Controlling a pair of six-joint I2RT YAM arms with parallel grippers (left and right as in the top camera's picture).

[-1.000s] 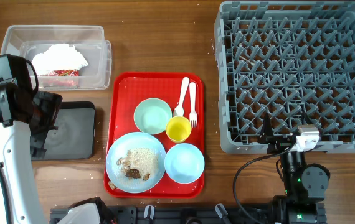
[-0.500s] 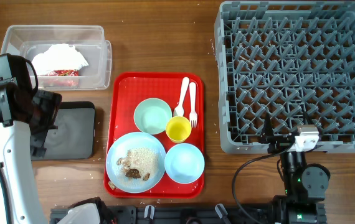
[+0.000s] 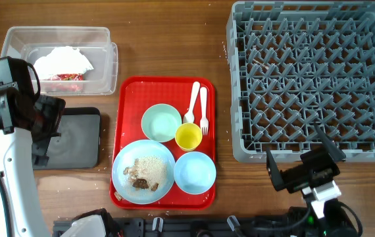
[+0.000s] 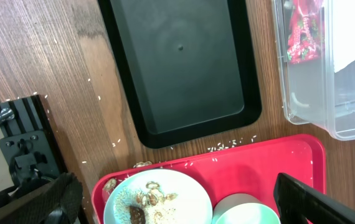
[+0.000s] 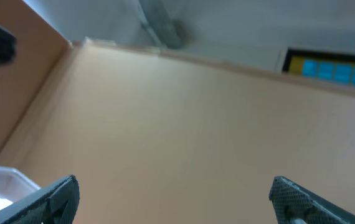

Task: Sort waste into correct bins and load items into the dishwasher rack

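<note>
The clear tub (image 3: pixel 59 56) holds a white napkin (image 3: pixel 62 60) and a red-and-white wrapper (image 3: pixel 62 77). The black tray (image 3: pixel 72 137) lies below it. The red tray (image 3: pixel 163 92) carries the mint-green bowl (image 3: pixel 160 122), yellow cup (image 3: pixel 188 136), light-blue bowl (image 3: pixel 195 172), spoon (image 3: pixel 193 102), fork (image 3: pixel 204 108) and the plate (image 3: pixel 143 171) with rice and brown scraps. The grey rack (image 3: pixel 312 79) is at the right. My left gripper (image 3: pixel 48 130) is open and empty over the black tray's left edge. My right gripper (image 3: pixel 301 164) is open and empty, just in front of the rack.
In the left wrist view the black tray (image 4: pixel 184 68), the tub (image 4: pixel 327 68), the plate (image 4: pixel 156 199) and loose rice crumbs (image 4: pixel 227 144) on the wood show between the spread fingers (image 4: pixel 47 199). The right wrist view shows a wall, ceiling and part of a pale bin beyond its fingers (image 5: pixel 53 199).
My right gripper has lifted from its rest pose and swung up in front of the rack, jaws spread. The left arm and the objects have not moved.
</note>
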